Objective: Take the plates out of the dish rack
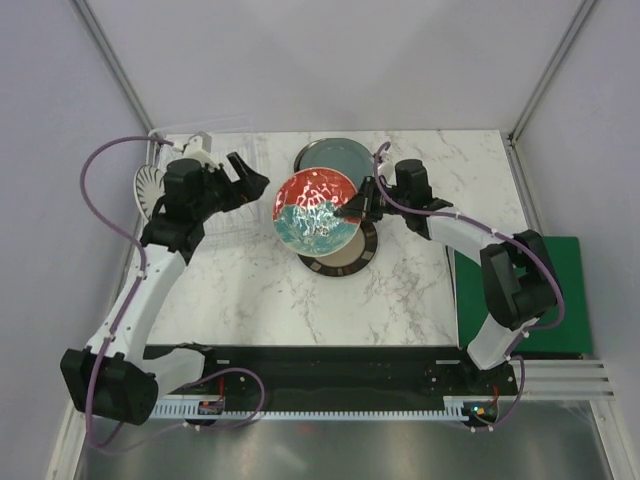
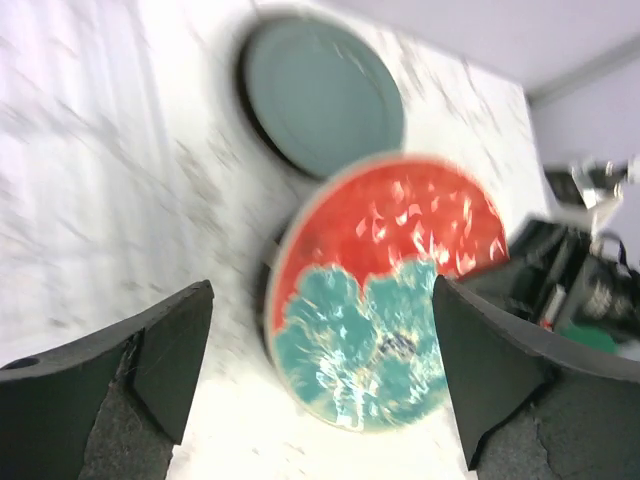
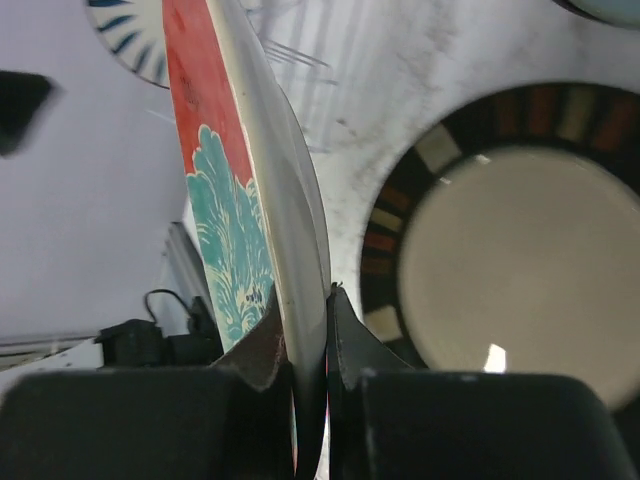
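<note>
The red plate with teal flowers hangs tilted above the table. My right gripper is shut on its right rim. My left gripper stands open just left of the plate, with its fingers clear of it. Under the red plate lies the black-rimmed cream plate, flat on the table. The grey-teal plate lies behind it. A white plate with black stripes stands in the dish rack at the far left, partly hidden by my left arm.
A flat green board lies at the right edge of the marble table, beside my right arm. Grey walls close the table in at the back and on both sides.
</note>
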Available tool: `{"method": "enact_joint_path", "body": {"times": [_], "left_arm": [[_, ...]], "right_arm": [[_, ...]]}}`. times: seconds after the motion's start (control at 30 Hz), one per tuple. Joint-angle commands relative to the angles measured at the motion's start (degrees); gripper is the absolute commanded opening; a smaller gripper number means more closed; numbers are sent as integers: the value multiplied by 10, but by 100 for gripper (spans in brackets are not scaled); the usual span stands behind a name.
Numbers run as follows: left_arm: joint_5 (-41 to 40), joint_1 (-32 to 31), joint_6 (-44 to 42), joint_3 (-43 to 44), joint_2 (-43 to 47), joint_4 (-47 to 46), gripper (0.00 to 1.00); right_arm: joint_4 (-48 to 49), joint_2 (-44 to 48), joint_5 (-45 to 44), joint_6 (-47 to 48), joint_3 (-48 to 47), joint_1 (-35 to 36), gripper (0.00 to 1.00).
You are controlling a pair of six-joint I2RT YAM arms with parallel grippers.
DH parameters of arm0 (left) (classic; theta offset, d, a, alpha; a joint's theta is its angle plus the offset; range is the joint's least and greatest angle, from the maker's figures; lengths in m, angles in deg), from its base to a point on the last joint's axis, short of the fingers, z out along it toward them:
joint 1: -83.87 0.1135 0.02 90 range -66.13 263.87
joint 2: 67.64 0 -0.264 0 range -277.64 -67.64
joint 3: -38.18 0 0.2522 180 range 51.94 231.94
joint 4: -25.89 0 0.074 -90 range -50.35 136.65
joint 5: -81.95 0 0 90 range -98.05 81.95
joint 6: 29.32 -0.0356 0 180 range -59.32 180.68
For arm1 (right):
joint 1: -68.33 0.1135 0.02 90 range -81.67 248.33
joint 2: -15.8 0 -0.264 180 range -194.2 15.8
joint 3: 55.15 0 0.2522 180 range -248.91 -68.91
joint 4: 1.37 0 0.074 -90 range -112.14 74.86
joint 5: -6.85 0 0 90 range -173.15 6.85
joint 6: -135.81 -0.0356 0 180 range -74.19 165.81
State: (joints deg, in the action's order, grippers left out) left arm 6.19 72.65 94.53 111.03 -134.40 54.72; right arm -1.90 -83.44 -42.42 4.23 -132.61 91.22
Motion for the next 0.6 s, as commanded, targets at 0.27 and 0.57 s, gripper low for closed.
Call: {"method": "enact_joint_path", "body": {"times": [0.27, 0.57], "left_arm": [[-419, 34, -269, 112, 44, 49, 100], [-388, 133, -272, 97, -3, 43, 100]], "right_arm": [[-108, 32, -65, 91, 41, -36, 0], [-89, -45, -51, 89, 27, -45, 0]]}}
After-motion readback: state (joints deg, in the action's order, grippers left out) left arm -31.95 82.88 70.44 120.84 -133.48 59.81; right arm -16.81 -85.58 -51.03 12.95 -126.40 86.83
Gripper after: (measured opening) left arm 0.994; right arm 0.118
